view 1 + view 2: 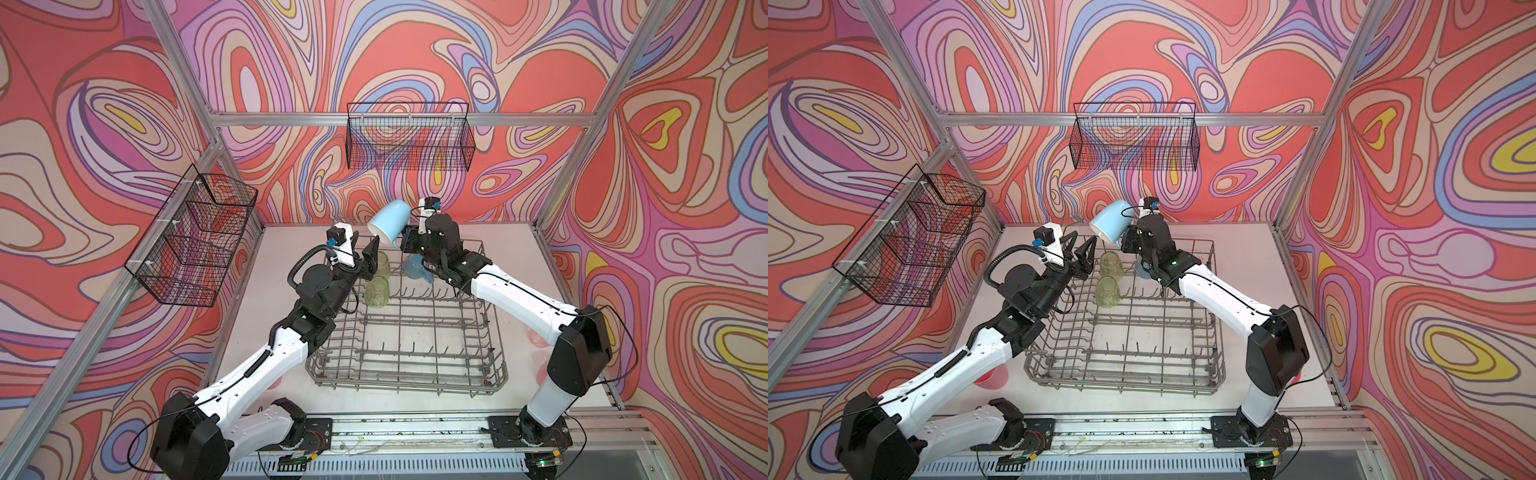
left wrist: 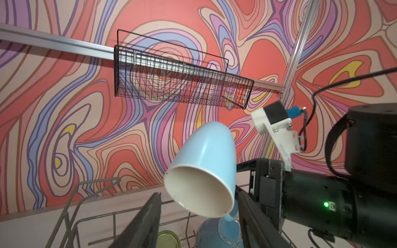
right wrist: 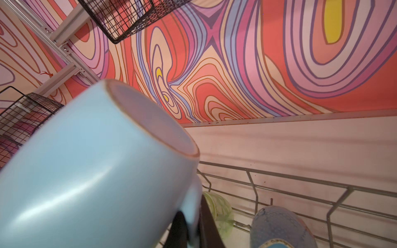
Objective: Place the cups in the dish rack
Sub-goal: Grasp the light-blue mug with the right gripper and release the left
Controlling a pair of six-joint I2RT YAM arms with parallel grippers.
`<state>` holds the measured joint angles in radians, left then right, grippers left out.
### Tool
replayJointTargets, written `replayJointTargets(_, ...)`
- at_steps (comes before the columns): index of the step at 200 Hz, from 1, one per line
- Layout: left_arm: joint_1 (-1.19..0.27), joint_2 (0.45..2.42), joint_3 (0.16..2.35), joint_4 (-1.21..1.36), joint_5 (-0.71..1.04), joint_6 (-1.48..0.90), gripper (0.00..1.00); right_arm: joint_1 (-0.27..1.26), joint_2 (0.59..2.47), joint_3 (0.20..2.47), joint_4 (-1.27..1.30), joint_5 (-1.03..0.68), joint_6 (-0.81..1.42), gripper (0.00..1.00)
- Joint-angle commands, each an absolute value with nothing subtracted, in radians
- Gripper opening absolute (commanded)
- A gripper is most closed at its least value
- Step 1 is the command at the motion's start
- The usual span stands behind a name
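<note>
Your right gripper (image 1: 404, 245) has its jaws clamped on the handle of a blue mug (image 1: 388, 222). The mug hangs in the air over the far end of the rack (image 1: 399, 380), tilted so its white mouth faces down toward your left arm and its base points up at the back wall (in the right wrist view the dark fingers (image 3: 178, 229) pinch the handle, though they are blurred). Your left gripper (image 1: 1079, 246) sits just beside that mug, over the rack's far left corner, with its jaws apart and nothing between them. Inside the rack, a green tumbler (image 1: 381, 265) stands among the tines in the far row. A second green tumbler (image 1: 377, 291) stands just in front of it, and you cannot tell whether the two touch. A second blue mug (image 1: 415, 266) rests in the rack under your right gripper, partly hidden by it. Out on the counter (image 1: 519, 266), a pink cup (image 1: 992, 376) peeks from under your left arm near the rack's front left corner, and a pink tumbler (image 1: 538, 337) shows beside your right arm's elbow, well apart from the rack
</note>
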<state>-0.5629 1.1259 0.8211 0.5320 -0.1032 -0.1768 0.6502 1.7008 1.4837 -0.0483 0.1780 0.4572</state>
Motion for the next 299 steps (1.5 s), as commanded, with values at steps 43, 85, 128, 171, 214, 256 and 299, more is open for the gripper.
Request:
replayJointTargets(43,-0.567,1.119,0.942,0.170,-0.240,-0.308,0.64,0.658,1.531,1.342,0.114,0.356,0.121,0.00)
replayJointTargets(85,-0.565,1.111,1.003,0.018,-0.236,-0.368,0.70,0.670,1.428,1.200,0.156,0.466,-0.034,0.00)
replayJointTargets(128,-0.558,1.150,1.107,-0.158,-0.173,-0.414,0.84,0.679,1.345,1.075,0.178,0.513,-0.116,0.00)
replayJointTargets(171,-0.507,1.178,1.168,-0.302,-0.057,-0.475,0.94,0.709,1.286,0.977,0.204,0.578,-0.192,0.00)
replayJointTargets(214,-0.425,1.185,1.180,-0.381,0.092,-0.527,1.00,0.767,1.253,0.886,0.268,0.629,-0.299,0.00)
replayJointTargets(256,-0.384,1.232,1.274,-0.547,0.129,-0.473,1.00,0.842,1.263,0.813,0.379,0.698,-0.434,0.00)
replayJointTargets(299,-0.349,1.266,1.371,-0.683,0.150,-0.394,1.00,0.885,1.294,0.759,0.484,0.742,-0.540,0.00)
